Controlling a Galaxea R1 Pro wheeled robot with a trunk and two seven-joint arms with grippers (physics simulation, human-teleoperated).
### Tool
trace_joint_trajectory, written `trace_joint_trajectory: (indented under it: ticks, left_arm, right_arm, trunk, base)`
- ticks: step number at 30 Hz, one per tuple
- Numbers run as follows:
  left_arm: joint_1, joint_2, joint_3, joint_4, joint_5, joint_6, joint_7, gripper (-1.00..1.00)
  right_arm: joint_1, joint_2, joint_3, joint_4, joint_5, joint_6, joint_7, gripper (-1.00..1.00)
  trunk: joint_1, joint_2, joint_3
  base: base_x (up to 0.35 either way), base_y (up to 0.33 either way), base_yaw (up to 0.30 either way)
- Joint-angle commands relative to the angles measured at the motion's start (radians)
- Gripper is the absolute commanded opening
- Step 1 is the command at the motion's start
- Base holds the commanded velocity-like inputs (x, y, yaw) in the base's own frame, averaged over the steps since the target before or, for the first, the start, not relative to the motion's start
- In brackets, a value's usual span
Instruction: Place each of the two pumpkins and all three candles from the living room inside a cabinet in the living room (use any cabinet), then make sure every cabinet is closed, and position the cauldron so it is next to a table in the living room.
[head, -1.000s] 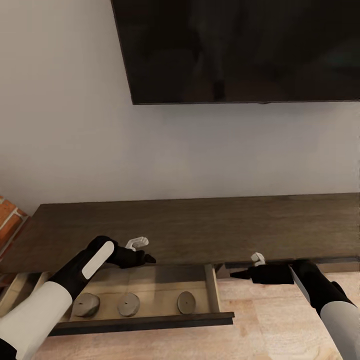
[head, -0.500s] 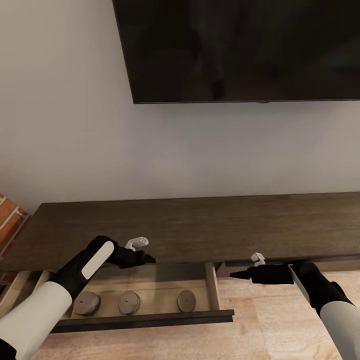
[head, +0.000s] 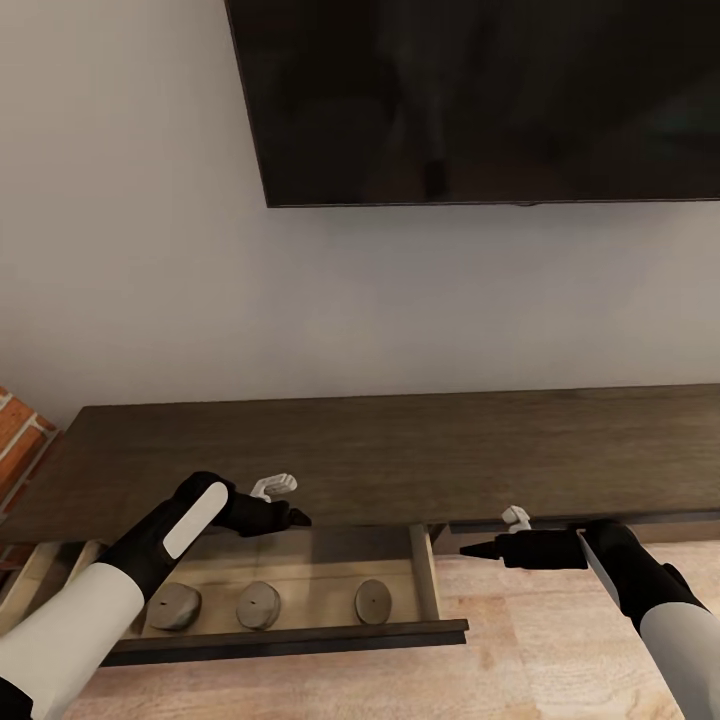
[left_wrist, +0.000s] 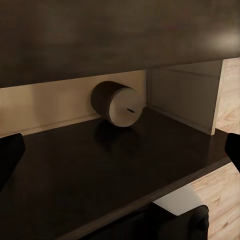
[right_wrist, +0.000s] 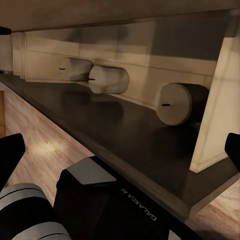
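The cabinet (head: 400, 455) is seen along the wall beneath a dark television (head: 480, 100), with one drawer (head: 290, 630) pulled out over the wooden floor (head: 560, 640). Three candles are standing upright in a row on the drawer's pale bottom: the left candle (head: 174, 608), the middle candle (head: 258, 606) and the right candle (head: 372, 603), well apart from one another. The left gripper (head: 298, 518) is held above the drawer's back edge, and its fingers are seen spread apart in the left wrist view. The right gripper (head: 470, 548) is held just beside the drawer's right wall, its fingers likewise parted and clamped on nothing.
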Motion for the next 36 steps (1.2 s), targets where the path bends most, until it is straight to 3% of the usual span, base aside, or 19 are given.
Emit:
trace_joint_trajectory:
  ticks: [1,24,30,36]
  left_arm:
    - [0.0,0.0,0.0,0.0,0.0,0.0,0.0,1.0]
    - [0.0,0.001,0.003,0.039,-0.001,-0.006,-0.002,1.0]
    - [0.0,0.002,0.004,0.05,0.0,-0.007,-0.004,1.0]
    - [0.0,0.001,0.006,0.053,0.0,-0.007,-0.005,1.0]
  right_arm:
    - [0.0,0.0,0.0,0.0,0.0,0.0,0.0,1.0]
    - [0.0,0.0,0.0,0.018,-0.003,-0.002,-0.022,1.0]
    - [0.0,0.03,0.0,0.024,-0.002,-0.003,-0.066,1.0]
    - [0.0,0.035,0.0,0.024,0.001,-0.003,-0.089,1.0]
  trunk:
    - [0.0,0.0,0.0]
    - [0.0,0.0,0.0]
    - [0.0,0.0,0.0]
    - [0.0,0.0,0.0]
  base:
    - [0.0,0.0,0.0]
    - [0.0,0.0,0.0]
    - [0.095,0.092,0.0]
    - [0.042,0.041,0.0]
